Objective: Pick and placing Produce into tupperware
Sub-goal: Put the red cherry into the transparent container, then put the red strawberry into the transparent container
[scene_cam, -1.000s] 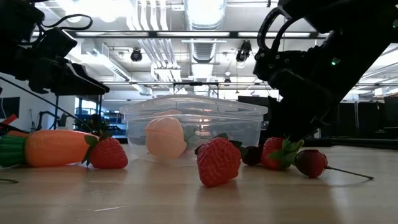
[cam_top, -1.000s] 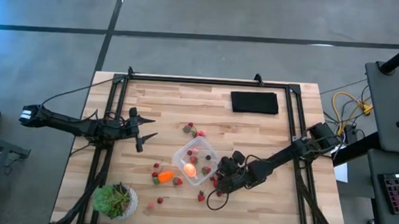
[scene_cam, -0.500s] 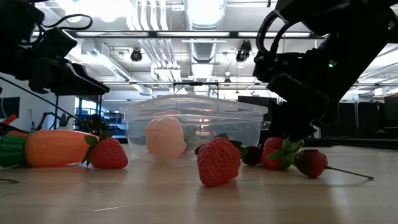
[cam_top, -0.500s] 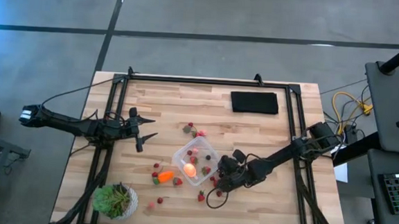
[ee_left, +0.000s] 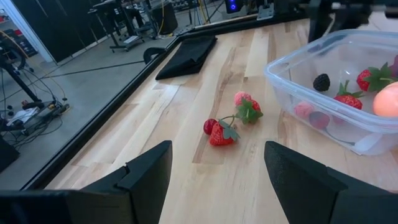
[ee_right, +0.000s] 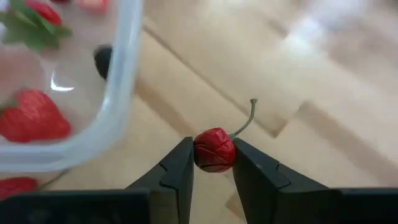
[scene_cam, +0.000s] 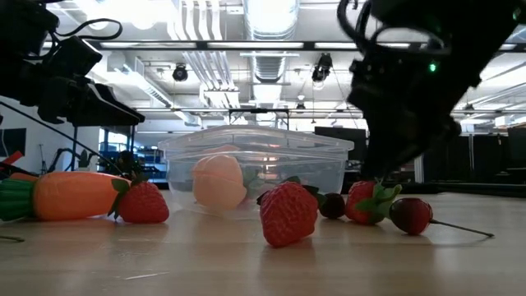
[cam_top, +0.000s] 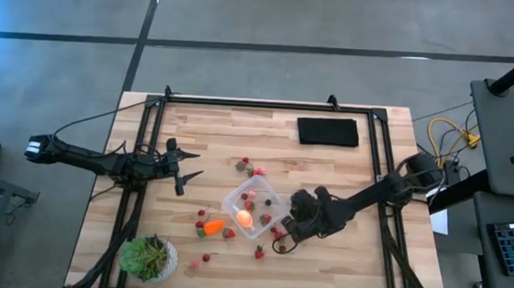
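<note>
The clear square tupperware (cam_top: 251, 208) (scene_cam: 255, 160) stands mid-table and holds the round pink-orange fruit (cam_top: 244, 218) and a few strawberries. The orange carrot (cam_top: 212, 225) (scene_cam: 74, 195) and loose strawberries (scene_cam: 288, 212) lie on the wood around it. My right gripper (cam_top: 281, 237) (ee_right: 213, 163) hovers just off the tupperware's right corner, shut on a small red cherry-like piece (ee_right: 213, 149). My left gripper (cam_top: 184, 169) (ee_left: 211, 180) waits open over the table's left half, with two strawberries (ee_left: 227, 124) ahead of it. My right gripper pinches the red cherry-like piece by its round body (ee_right: 213, 155), one finger on each side, at the fingertips (ee_right: 180, 163). Its thin stem (ee_right: 244, 123) sticks out ahead of the fingers. The piece looks lifted off the wood, beside the tupperware's rim (ee_right: 118, 74).
A leafy potted plant (cam_top: 147, 258) stands at the near left corner. A flat black pad (cam_top: 327, 131) (ee_left: 186, 56) lies near the far right edge. Another stemmed red piece (scene_cam: 411, 215) and a strawberry (scene_cam: 366, 201) lie right of the tupperware. Black rails (cam_top: 377, 160) frame the table.
My right gripper has risen and drawn a little toward the far edge, nearer the tupperware's right corner; in the low view the arm has climbed. The produce on the table and my left arm have stayed put.
</note>
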You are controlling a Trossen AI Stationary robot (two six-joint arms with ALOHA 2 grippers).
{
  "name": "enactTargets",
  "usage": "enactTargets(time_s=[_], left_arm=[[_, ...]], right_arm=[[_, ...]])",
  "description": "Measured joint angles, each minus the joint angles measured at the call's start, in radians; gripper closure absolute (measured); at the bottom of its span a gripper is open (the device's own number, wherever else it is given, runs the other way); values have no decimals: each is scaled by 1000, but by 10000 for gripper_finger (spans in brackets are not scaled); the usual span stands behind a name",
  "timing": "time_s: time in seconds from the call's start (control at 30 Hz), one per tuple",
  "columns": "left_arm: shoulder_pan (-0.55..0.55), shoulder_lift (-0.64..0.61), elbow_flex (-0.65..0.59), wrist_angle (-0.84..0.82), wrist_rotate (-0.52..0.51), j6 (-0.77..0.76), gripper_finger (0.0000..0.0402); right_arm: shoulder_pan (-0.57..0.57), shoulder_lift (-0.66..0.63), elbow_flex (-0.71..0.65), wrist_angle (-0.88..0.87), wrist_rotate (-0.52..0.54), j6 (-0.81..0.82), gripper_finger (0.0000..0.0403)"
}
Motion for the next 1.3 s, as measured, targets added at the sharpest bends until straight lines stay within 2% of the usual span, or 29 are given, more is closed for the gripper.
enactTargets(time_s=[0.13, 0.3, 0.43, 0.5, 0.7, 0.93, 1.13, 1.3], left_arm=[[0, 1, 0, 1, 0, 0, 160], [0, 0, 0, 1, 0, 0, 160], [0, 0, 0, 0, 0, 0, 160], [0, 1, 0, 0, 1, 0, 160], [0, 0, 0, 1, 0, 0, 160], [0, 0, 0, 0, 0, 0, 160], [0, 0, 0, 0, 0, 0, 160], [0, 0, 0, 0, 0, 0, 160]], right_arm=[[4, -61, 42, -46, 59, -32, 306], [5, -112, 133, -31, 82, -258, 306], [1, -96, 221, -5, -10, -455, 302], [-4, -74, 250, -2, -69, -498, 300], [-27, -22, 302, -3, -92, -479, 281], [-65, 9, 334, -5, -94, -473, 208], [-76, 10, 383, -147, -90, -185, 160], [-32, 8, 413, -168, -90, -157, 162]])
